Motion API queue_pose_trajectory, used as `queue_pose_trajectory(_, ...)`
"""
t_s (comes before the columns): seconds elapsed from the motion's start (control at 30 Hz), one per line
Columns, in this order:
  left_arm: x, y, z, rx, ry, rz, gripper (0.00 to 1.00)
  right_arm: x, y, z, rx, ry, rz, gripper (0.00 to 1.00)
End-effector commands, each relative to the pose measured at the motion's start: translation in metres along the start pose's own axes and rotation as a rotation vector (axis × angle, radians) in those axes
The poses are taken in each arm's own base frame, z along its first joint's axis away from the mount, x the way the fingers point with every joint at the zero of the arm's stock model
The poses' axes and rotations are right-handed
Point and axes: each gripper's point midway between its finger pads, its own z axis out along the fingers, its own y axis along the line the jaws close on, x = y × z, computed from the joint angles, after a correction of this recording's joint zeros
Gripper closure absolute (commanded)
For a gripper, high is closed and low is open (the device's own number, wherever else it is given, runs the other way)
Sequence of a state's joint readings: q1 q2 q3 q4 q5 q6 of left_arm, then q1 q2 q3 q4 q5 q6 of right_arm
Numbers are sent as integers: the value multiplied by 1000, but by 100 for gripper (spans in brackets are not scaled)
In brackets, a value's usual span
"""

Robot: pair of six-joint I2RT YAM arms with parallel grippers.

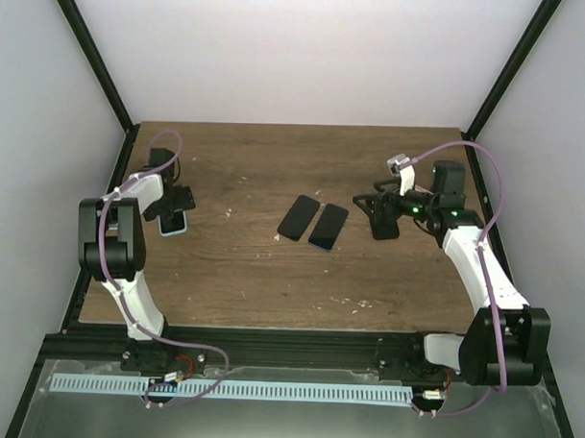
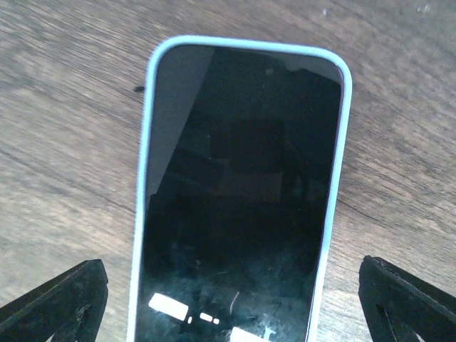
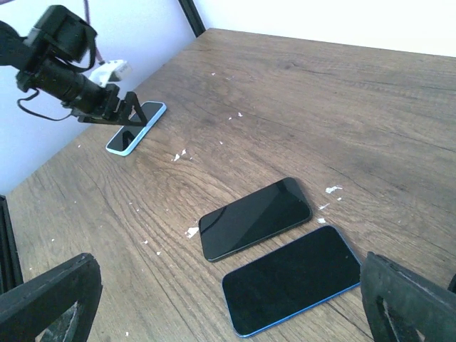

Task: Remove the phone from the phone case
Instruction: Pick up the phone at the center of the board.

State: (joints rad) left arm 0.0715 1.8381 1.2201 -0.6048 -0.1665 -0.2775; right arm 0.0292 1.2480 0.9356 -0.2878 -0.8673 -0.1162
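A phone with a dark screen lies face up in a light-blue phone case on the wooden table, at the left in the top view. My left gripper hovers right over it, open. One fingertip stands on each side of the case, neither touching it. My right gripper is open and holds nothing, off to the right of the table's middle. From the right wrist view the cased phone shows far off under the left gripper.
Two more phones lie side by side mid-table: a black one and one with a blue edge. They sit just ahead of the right gripper. Small white flecks dot the wood. Black frame posts and white walls border the table.
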Motion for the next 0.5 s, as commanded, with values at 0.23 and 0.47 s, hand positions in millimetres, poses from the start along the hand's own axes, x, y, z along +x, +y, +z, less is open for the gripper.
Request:
queue_pose_trajectory(0.23, 3, 3, 28, -35, 118, 34, 3, -8, 3, -4, 1, -23, -32, 0)
queue_pose_trajectory(0.47, 7, 3, 38, -6, 147, 34, 9, -4, 1, -1, -9, -13, -21, 1)
